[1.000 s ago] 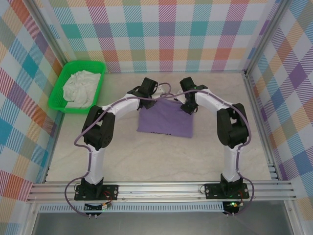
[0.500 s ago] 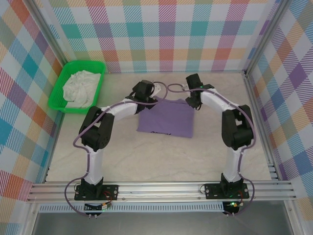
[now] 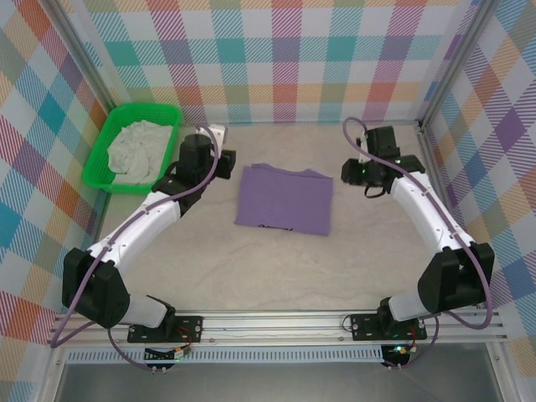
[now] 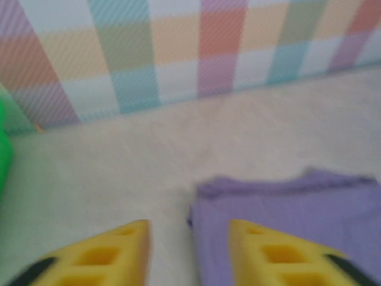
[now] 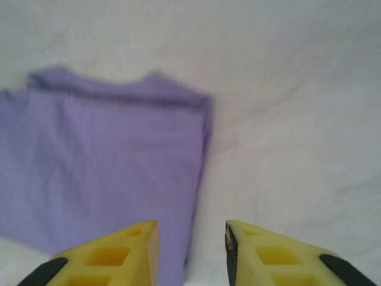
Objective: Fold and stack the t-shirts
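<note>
Left gripper (image 3: 219,159), seen from above, hangs left of centre in the upper half of the frame, just left of the lavender-purple t-shirt (image 3: 285,199) and apart from it. In the left wrist view its yellow fingers (image 4: 107,256) stand parted at the bottom edge with nothing between them; bare table shows in the gap. The right gripper (image 3: 353,172) sits to the right of the same shirt, near its upper right corner and also clear of the cloth. In the right wrist view its yellow fingers (image 5: 280,253) are likewise spread, with nothing held.

The purple shirt lies flat at the centre of the top view as a folded, roughly rectangular pad, with layered edges showing along its upper side. It fills the lower right of the left wrist view (image 4: 297,208) and the left half of the right wrist view (image 5: 101,161).

The off-white t-shirt (image 3: 138,149) lies crumpled inside the green basket (image 3: 95,163) at the upper left of the top view, well apart from the purple one. Both rest on the pale table (image 3: 276,268), enclosed by plaid walls (image 3: 285,59).
</note>
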